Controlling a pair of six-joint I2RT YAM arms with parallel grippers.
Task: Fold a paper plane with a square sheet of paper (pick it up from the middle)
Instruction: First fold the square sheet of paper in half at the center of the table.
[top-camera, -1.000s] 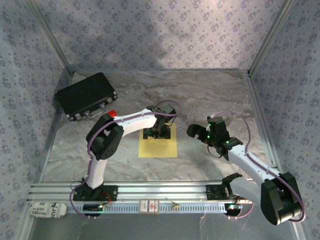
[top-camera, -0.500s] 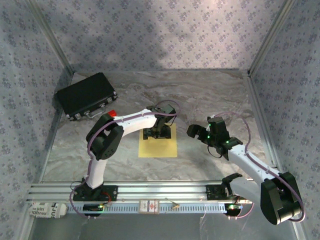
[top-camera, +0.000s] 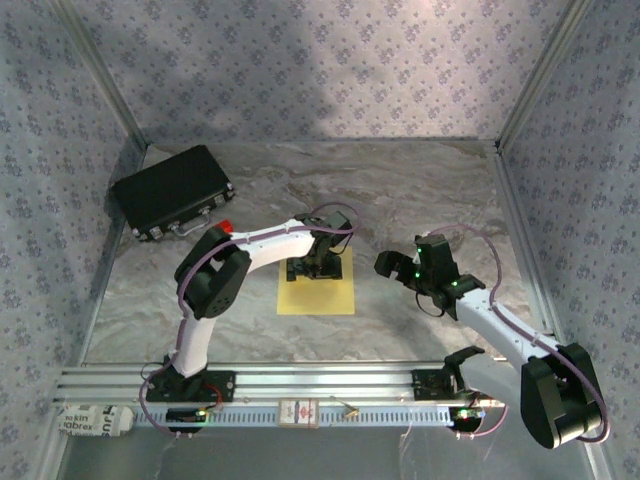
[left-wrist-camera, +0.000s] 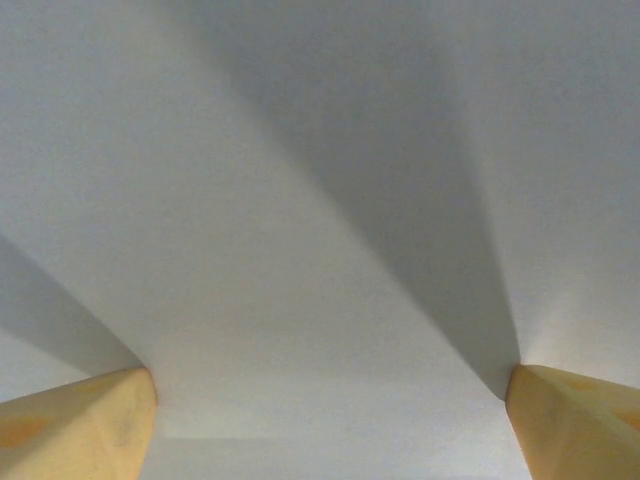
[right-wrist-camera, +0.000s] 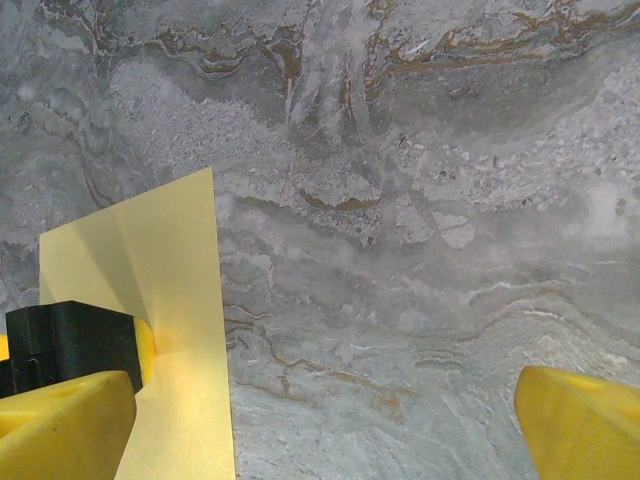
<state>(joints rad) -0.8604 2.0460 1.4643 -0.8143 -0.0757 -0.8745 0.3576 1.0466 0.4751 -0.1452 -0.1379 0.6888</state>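
As the top view shows it, room: a booth closed in by walls (top-camera: 320, 70) papered pale with a small repeating flower print, metal posts at the corners, a lighter patch on the back wall
Table (top-camera: 430, 190): grey marbled surface with brown veins, matt
Rail (top-camera: 300, 382): aluminium, along the near edge, both arm bases bolted to it
Paper (top-camera: 315, 298): yellow, flat and unfolded on the table, a little left of centre, its edges square to the rail
Left gripper (left-wrist-camera: 330, 395): over the paper's far half, fingers spread wide, both tips down on the sheet where their shadows meet them
Right gripper (right-wrist-camera: 325, 410): fingers spread wide above bare marble just right of the paper, whose right edge shows at the left of its wrist view
Case (top-camera: 172, 190): black, shut, far left by the wall, well apart from the paper
Red block (top-camera: 226, 226): small, near the case's right end
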